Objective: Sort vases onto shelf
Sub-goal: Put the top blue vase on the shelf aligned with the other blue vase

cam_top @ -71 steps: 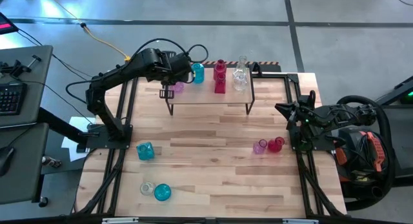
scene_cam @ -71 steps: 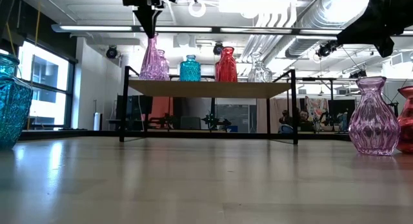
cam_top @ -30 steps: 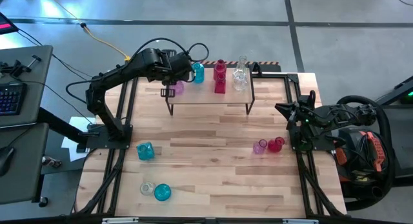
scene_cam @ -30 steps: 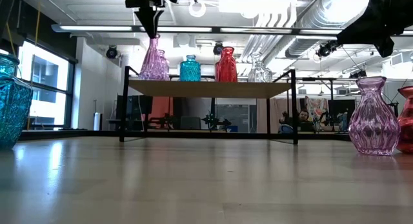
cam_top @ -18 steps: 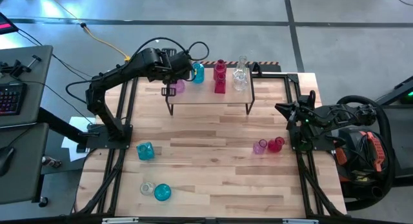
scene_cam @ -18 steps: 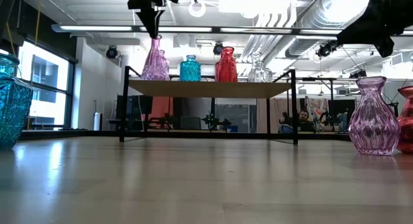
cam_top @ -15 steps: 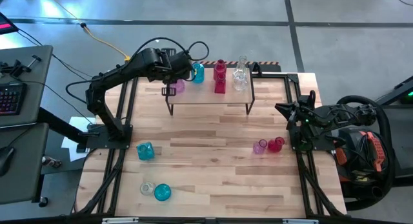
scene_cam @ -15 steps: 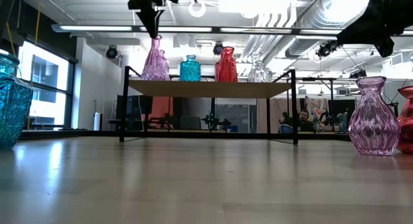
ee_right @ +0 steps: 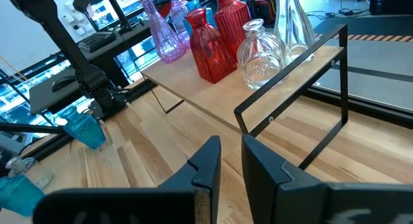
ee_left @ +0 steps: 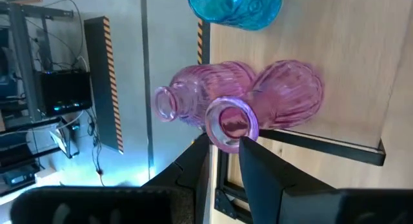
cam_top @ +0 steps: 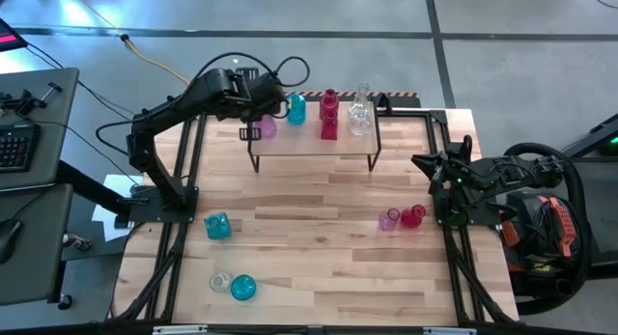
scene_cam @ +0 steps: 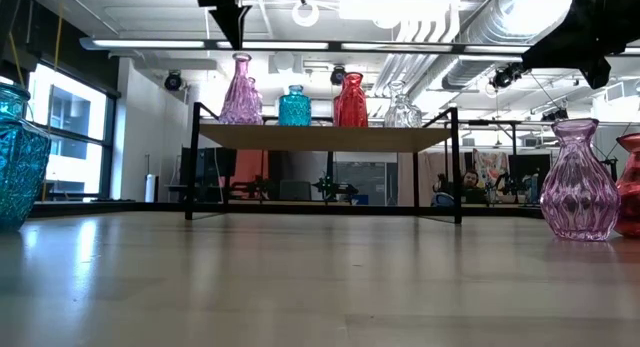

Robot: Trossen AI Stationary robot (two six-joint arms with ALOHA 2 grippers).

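Note:
The shelf point(cam_top: 319, 150) point(scene_cam: 320, 137) stands at the table's far side. On it stand two pink vases point(scene_cam: 240, 95) point(ee_left: 290, 95), a teal one point(scene_cam: 294, 105), red ones point(scene_cam: 350, 100) and clear ones point(scene_cam: 402, 109), each on its base. My left gripper point(scene_cam: 233, 32) point(ee_left: 224, 143) hangs just above the nearer pink vase's mouth point(ee_left: 232, 124), narrowly open and touching nothing. At the table's right edge my right gripper point(cam_top: 423, 162) point(ee_right: 230, 141) waits, shut and empty.
On the tabletop stand a pink vase point(cam_top: 388, 219) and a red one point(cam_top: 413, 215) near the right arm. A teal vase point(cam_top: 218, 226) is at the left. Another teal one point(cam_top: 242, 288) and a clear one point(cam_top: 221, 281) are near the front left. Bare wood lies between them.
My left gripper has risen from the pink vase's mouth and now hangs clear above it. The vase has stayed upright on the shelf.

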